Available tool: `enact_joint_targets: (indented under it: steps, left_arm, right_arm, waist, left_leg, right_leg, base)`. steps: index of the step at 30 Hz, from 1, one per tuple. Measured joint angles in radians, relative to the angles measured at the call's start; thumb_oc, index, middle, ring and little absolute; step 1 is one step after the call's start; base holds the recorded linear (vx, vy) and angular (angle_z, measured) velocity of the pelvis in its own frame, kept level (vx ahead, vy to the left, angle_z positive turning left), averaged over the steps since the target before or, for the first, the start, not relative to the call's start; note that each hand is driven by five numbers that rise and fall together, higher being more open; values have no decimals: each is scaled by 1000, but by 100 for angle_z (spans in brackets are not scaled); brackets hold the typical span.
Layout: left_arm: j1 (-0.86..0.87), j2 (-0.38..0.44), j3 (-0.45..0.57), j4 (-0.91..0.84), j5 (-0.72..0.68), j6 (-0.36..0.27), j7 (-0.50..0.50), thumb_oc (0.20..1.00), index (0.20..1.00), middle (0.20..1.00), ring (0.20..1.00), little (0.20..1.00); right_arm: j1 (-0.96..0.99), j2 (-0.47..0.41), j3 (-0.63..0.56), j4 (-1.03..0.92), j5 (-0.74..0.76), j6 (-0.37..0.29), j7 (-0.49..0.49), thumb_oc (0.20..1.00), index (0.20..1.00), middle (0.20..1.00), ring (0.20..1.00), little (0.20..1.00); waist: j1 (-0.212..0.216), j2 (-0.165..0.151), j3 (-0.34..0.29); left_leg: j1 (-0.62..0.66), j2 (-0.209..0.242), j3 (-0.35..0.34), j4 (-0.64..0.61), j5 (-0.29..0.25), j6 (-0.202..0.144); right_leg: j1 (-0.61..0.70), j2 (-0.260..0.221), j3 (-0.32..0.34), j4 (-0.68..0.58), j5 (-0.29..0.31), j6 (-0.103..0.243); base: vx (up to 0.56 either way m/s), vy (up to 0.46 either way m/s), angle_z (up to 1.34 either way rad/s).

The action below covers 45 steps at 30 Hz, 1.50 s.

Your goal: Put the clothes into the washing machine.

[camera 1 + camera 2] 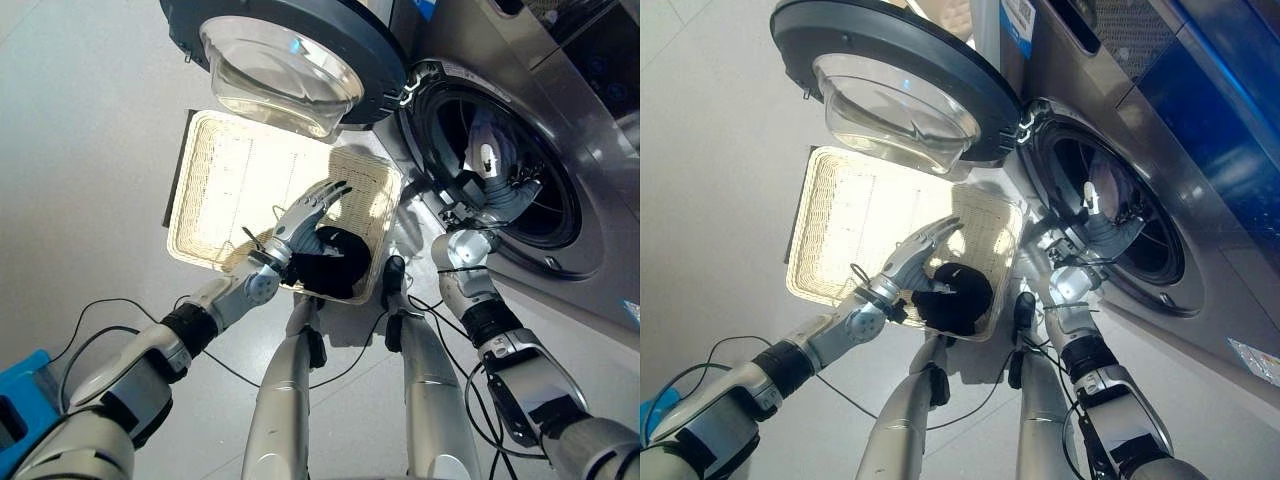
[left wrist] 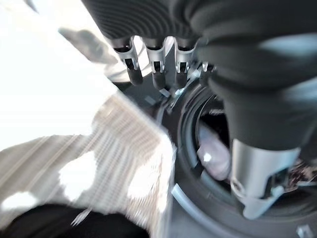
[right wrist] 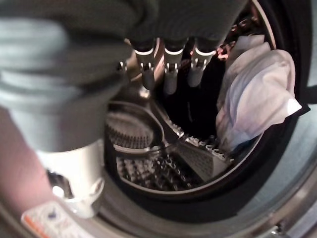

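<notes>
**Laundry corner: basket, open washer, two hands**

Pale grey floor (image 1: 90, 150); front-loading washing machine (image 1: 590, 200) at right, round door (image 1: 290, 50) swung open over the basket.

Cream wicker basket (image 1: 230, 190) on floor just beside the machine. Dark garment (image 1: 335, 262) bunched in the basket corner nearest the robot's feet.

Left hand (image 1: 305, 215) over the basket, just above the dark garment; fingers (image 1: 330, 192) straight and slightly spread, holding nothing. Left wrist view: fingertips extended toward the drum opening, basket weave and dark cloth below, pale cloth visible inside the drum.

Right hand (image 1: 500, 195) reaching into the drum opening (image 1: 1110, 215); eye views leave its fingers unclear. Right wrist view: fingers (image 3: 168, 64) straight, side by side, holding nothing; white garment (image 3: 257, 94) draped against the drum's inner wall, apart from the fingertips; perforated drum wall (image 3: 158, 168) and paddle beneath.
</notes>
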Motion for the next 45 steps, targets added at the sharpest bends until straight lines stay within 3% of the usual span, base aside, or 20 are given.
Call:
enact_joint_targets:
  steps: [8,12,16,23,30,35,45]
  left_arm:
    - [-12,8,-17,25,0,141,-165,1000,1000,1000,1000,1000]
    - [-18,17,-34,25,0,155,-181,1000,1000,1000,1000,1000]
    - [-50,13,-43,30,5,208,-214,1000,1000,1000,1000,1000]
    - [-98,-50,-43,188,101,285,-231,1000,1000,1000,1000,1000]
    - [-172,-142,-68,309,142,301,-297,1000,1000,1000,1000,1000]
    - [-195,-140,-72,350,165,305,-354,1000,1000,1000,1000,1000]
    - [-197,-147,-106,369,221,298,-395,1000,1000,1000,1000,1000]
  right_arm:
    - [31,-33,-1,3,0,17,13,1000,1000,1000,1000,1000]
    - [30,-39,-2,3,0,17,14,1000,1000,1000,1000,1000]
    - [38,-36,1,-29,0,19,11,1000,1000,1000,1000,1000]
    - [27,-13,42,-63,1,18,30,1000,1000,1000,1000,1000]
    - [11,9,46,-37,22,17,31,1000,1000,1000,1000,1000]
    - [-6,12,46,-33,23,17,29,1000,1000,1000,1000,1000]
    - [-6,14,42,-7,76,4,39,1000,1000,1000,1000,1000]
  waist:
    - [-1,0,0]
    - [-1,0,0]
    - [-2,0,0]
    - [-29,-1,0]
    - [-34,-7,0]
    - [-56,-30,-1]
    - [-56,-35,0]
  left_leg:
    - [0,0,0,-4,0,0]
    - [0,-1,0,-6,0,0]
    - [-11,0,-2,-9,0,0]
    - [-30,4,-8,-8,-2,-3]
    - [-41,9,-12,-5,-3,-3]
    - [-45,12,-14,2,-3,-4]
    - [-70,22,-34,19,-4,-5]
  right_leg:
    - [-1,-1,0,-1,-3,5]
    - [-1,-1,0,-2,-4,5]
    - [-10,2,-3,-6,-2,3]
    - [-20,5,-10,-15,-2,2]
    - [-20,9,-18,-25,0,0]
    - [-18,11,-21,-29,4,-1]
    - [-16,12,-39,-43,13,0]
  base:
    - [0,0,0]
    - [0,0,0]
    - [-26,-60,1]
    - [-9,-16,1]
    - [-8,-15,1]
    - [-2,-18,1]
    - [6,-24,4]
